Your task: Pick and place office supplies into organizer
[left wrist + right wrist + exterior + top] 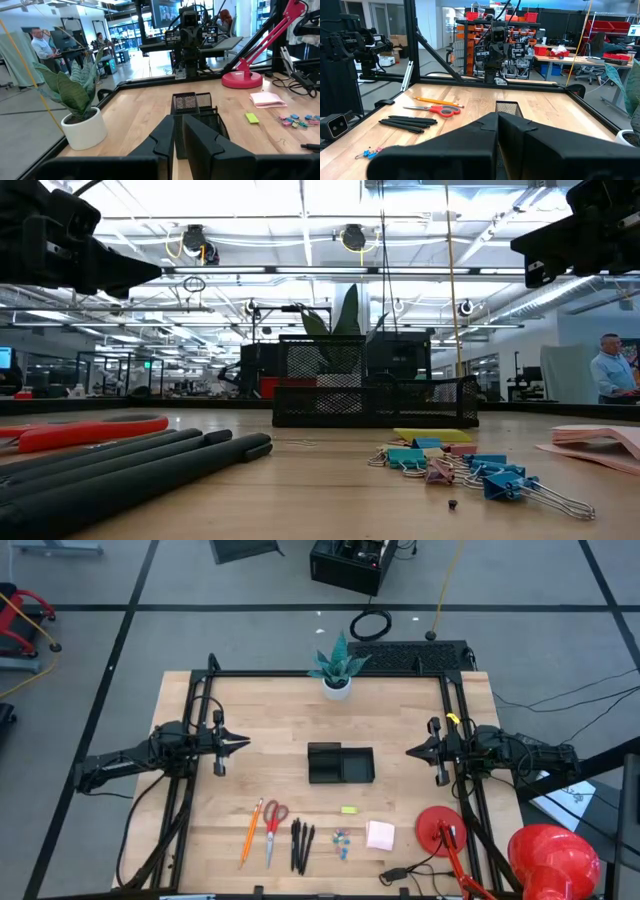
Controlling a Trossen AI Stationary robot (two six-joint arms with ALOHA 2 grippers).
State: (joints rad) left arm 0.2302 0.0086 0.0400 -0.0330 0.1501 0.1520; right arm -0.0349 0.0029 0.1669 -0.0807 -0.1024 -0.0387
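The black mesh organizer point(340, 764) stands on its base at the middle of the wooden table. The office supplies lie in a row near the front edge: an orange pencil point(250, 832), red-handled scissors point(272, 828), three black pens point(302, 845), blue clips point(343, 840), a small yellow piece point(348, 809) and a pink sticky-note pad point(380, 835). My left gripper point(243, 743) hovers slightly open left of the organizer, pointing level toward it. My right gripper point(410, 751) hovers shut on the organizer's right, also level. Neither holds anything.
A white plant pot point(337, 686) stands at the far edge behind the organizer. A red lamp's round base point(440, 825) sits at the front right, with its red head point(553, 855) beyond the table's corner. Bare wood lies between the organizer and the supplies.
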